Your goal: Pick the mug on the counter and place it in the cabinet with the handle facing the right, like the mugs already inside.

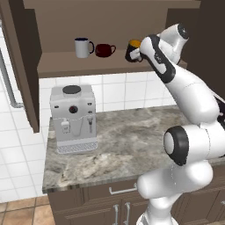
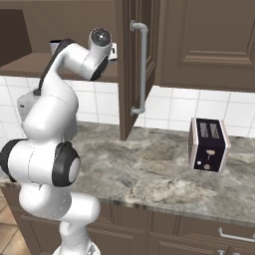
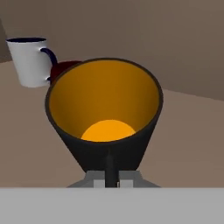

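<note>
The black mug [image 1: 132, 51] with its orange inside hangs at shelf height in the open cabinet [image 1: 66, 64], to the right of the two mugs there. My gripper [image 1: 139, 53] is shut on its right side. In the hand view the mug [image 3: 103, 113] opens toward the camera, and a thin dark strip of it is pinched in my gripper [image 3: 111, 178]. Whether that strip is the handle I cannot tell. Whether the mug touches the shelf is also unclear. The counter [image 1: 132, 140] lies below.
A white-grey mug [image 1: 82, 47] and a dark red cup [image 1: 104, 50] stand on the shelf, left of the black mug. A coffee machine [image 1: 74, 118] stands on the counter's left, a toaster [image 2: 208, 144] at its right. The cabinet door [image 2: 133, 64] stands open.
</note>
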Robot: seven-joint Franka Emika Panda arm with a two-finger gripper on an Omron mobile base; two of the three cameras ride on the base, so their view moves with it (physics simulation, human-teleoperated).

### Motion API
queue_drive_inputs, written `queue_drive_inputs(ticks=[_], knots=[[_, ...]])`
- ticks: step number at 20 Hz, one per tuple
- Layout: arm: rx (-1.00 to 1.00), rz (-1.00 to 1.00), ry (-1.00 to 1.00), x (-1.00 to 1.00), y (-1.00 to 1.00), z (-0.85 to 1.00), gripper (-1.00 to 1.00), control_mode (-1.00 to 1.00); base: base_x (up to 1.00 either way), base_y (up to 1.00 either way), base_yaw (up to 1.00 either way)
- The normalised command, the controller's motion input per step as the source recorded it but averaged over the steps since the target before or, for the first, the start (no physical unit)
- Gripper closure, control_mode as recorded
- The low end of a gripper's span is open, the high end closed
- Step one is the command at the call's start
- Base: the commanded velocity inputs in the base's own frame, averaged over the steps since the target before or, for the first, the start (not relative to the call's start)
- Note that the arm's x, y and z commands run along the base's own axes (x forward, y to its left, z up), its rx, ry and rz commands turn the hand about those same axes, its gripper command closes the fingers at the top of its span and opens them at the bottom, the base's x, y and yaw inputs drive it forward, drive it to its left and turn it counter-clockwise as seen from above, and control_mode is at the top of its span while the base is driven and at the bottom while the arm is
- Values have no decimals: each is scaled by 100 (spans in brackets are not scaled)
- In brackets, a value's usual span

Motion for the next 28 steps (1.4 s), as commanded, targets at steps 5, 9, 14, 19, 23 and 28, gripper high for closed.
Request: queue_drive_inputs(ticks=[5,9,14,19,23,28], knots=[[0,19,0,17,0,-3,100,-100,0,0,0],[0,17,0,15,0,0,100,-100,0,0,0],[0,14,0,19,0,0,100,-100,0,0,0],[0,14,0,24,3,0,-100,-100,0,0,0],[0,12,0,19,8,0,-100,-100,0,0,0],[0,12,0,12,3,0,-100,-100,0,0,0]])
